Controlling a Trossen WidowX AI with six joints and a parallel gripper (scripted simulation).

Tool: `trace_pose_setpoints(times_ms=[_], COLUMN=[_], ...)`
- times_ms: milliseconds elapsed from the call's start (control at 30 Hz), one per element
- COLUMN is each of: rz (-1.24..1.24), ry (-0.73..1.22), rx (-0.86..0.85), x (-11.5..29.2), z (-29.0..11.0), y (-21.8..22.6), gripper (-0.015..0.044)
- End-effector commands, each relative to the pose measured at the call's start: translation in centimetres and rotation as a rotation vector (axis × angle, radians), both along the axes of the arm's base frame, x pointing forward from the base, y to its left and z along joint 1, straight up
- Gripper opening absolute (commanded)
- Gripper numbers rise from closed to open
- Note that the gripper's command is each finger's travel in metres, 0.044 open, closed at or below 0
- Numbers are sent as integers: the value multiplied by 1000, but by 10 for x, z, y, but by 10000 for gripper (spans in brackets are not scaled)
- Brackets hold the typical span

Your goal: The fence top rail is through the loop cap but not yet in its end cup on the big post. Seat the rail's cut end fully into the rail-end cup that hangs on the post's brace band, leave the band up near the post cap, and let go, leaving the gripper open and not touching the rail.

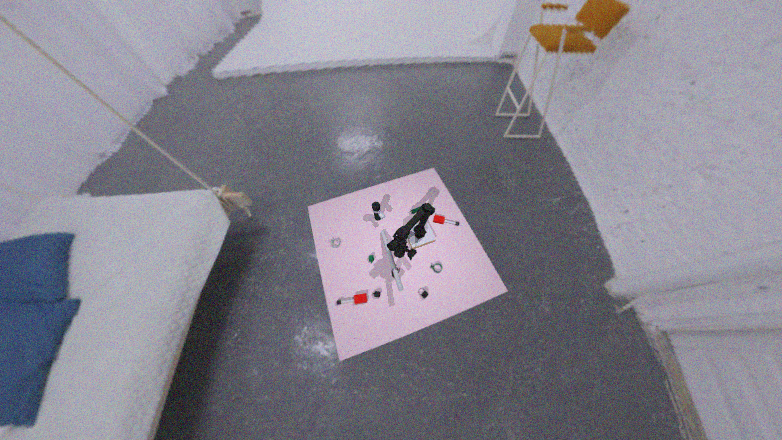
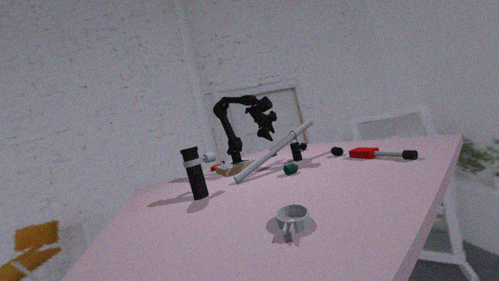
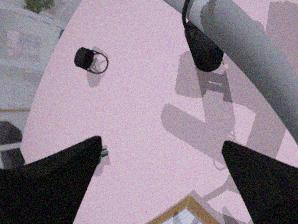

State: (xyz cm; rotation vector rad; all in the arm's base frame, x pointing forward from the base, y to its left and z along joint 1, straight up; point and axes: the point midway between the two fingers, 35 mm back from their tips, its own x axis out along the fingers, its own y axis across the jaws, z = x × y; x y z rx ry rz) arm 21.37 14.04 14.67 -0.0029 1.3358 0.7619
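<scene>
The big post (image 2: 194, 173) stands upright at the left of the pink table (image 2: 348, 216), well apart from the other parts. A pale brace band (image 2: 191, 163) circles it just below its dark top; a pale rail-end cup shows at the band's right side. Right of the post, the arm's wooden base block (image 2: 233, 168) sits on the table, with the arm (image 2: 226, 126) rising from it. The gripper (image 2: 265, 131) hangs in the air above the rail (image 2: 274, 151), fingers spread almost fully, gripping nothing and not touching the rail. The rail lies tilted: its low end rests on the table near the base block, and its high end points up to the far right. It passes through the wire loop cap (image 3: 200, 12) on a short dark post (image 2: 296, 151). The rail's low end is well apart from the big post. A green block (image 2: 290, 168) lies near the rail. A grey ring band (image 2: 292, 216) lies on the near side. A red-headed tool (image 2: 381, 152) lies far right
</scene>
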Motion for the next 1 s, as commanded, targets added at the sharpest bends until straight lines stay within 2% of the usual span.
trace_pose_setpoints(times_ms=[0,167,333,533,667,967], rz=[-218,-529,-842,-885,-771,-152], ry=[-94,-207,-298,-309,-317,-387], rx=[-93,-228,-373,-394,-435,-565], x=[30,51,47,44,43,32], z=[18,48,82,87,85,75], y=[-49,-126,-203,-213,-223,-273], gripper=[440,440,440,440,440,440])
